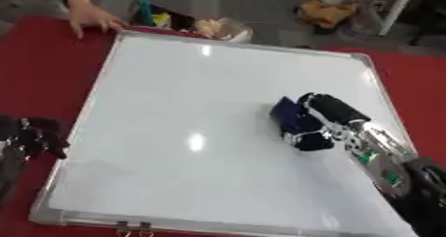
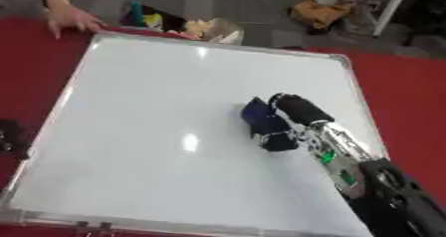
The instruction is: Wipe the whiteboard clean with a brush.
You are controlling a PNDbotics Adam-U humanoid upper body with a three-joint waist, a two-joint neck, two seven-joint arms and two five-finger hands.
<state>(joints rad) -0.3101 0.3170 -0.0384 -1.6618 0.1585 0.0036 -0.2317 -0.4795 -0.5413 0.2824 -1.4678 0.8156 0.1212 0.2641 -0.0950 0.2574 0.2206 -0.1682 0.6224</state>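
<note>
So the right hand (image 1: pixel 327 112) has its fingers curled round the dark blue brush (image 1: pixel 292 119), pressing it flat on the whiteboard (image 1: pixel 191 106), a bit right of the board's middle. Board looks pretty much clean from what I can see. The brush is probably light with a soft pad underneath, so I'd grip it from the top across the back like it's doing. The board's glossy, so the brush should slide easily. The left hand (image 1: pixel 35 136) sits idle on the red table (image 1: pixel 35 81) just off the board's left edge, fingers loosely bent, holding nothing. A person's hand (image 1: pixel 91 18) rests at the far left corner.
</note>
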